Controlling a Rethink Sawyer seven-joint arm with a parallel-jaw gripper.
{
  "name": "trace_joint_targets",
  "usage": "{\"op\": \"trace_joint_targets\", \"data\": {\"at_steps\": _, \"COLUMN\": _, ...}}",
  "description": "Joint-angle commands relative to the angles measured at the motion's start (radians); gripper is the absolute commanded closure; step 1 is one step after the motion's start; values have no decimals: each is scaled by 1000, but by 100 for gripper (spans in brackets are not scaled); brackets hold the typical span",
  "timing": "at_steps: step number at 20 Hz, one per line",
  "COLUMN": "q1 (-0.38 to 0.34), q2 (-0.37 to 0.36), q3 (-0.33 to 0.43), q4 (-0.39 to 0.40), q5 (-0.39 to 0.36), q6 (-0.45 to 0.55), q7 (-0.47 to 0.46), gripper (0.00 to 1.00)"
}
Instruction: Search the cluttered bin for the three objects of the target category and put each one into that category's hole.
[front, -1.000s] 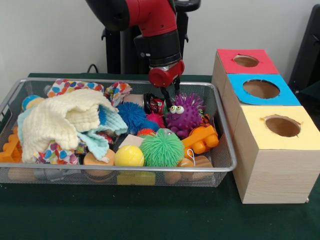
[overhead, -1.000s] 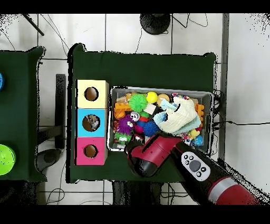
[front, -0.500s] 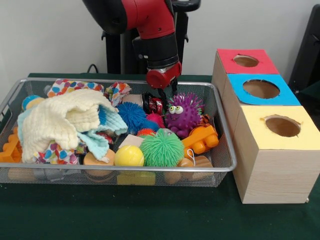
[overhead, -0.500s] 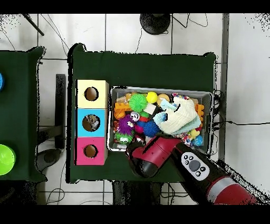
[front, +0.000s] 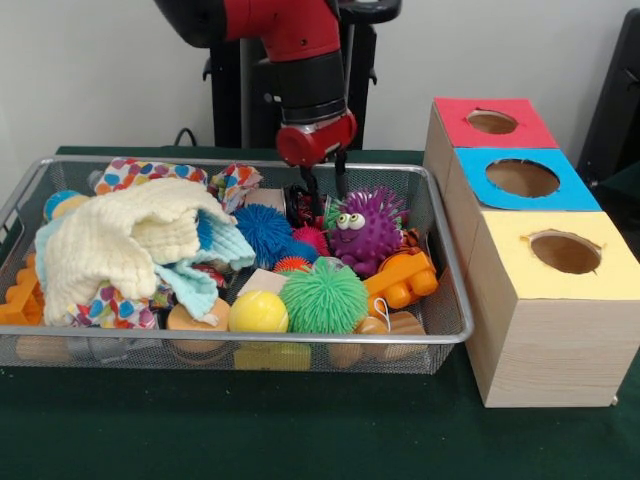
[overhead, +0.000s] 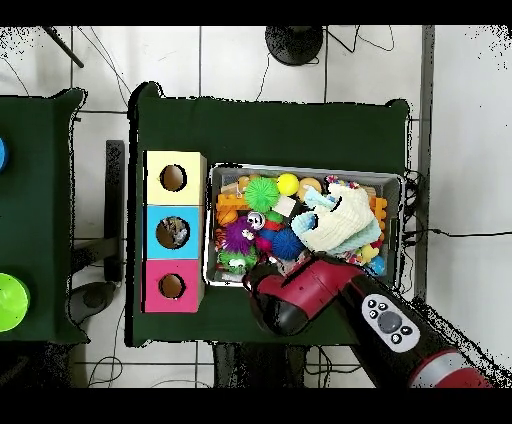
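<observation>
The wire-mesh bin (front: 250, 340) is full of toys and cloths; it also shows in the overhead view (overhead: 300, 168). My gripper (front: 322, 190) hangs over the bin's back middle with its two fingers apart, open. Just below and between them lies a dark shiny can with red marks (front: 312, 210), partly hidden by toys. I cannot tell whether the fingers touch it. The blue-surround hole (front: 522, 178) is in the middle box on the right. In the overhead view something silvery lies inside this hole (overhead: 172, 232). There my arm (overhead: 290, 295) covers the gripper.
A purple spiky toy with eyes (front: 368, 228) sits right beside the gripper, and a blue spiky ball (front: 265, 230) to its left. A green spiky ball (front: 323, 298), a yellow ball (front: 258, 312) and a cream cloth (front: 130, 240) fill the front. Red-surround (front: 491, 121) and yellow-surround (front: 565, 252) holes flank the blue one.
My gripper has moved a little to the left over the back of the bin, away from the purple toy, and now stands over the dark can. The toys have not moved.
</observation>
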Motion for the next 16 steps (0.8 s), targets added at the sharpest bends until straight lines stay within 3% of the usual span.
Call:
{"op": "trace_joint_targets", "data": {"at_steps": 1, "q1": -53, "q2": -70, "q3": 77, "q4": -16, "q5": 83, "q6": 150, "q7": -94, "gripper": 0}}
{"op": "trace_joint_targets", "data": {"at_steps": 7, "q1": -120, "q2": -68, "q3": 166, "q4": 8, "q5": 107, "q6": 209, "q7": -235, "gripper": 0}}
{"op": "trace_joint_targets", "data": {"at_steps": 16, "q1": -123, "q2": -45, "q3": 226, "q4": 8, "q5": 61, "q6": 229, "q7": -274, "gripper": 0}}
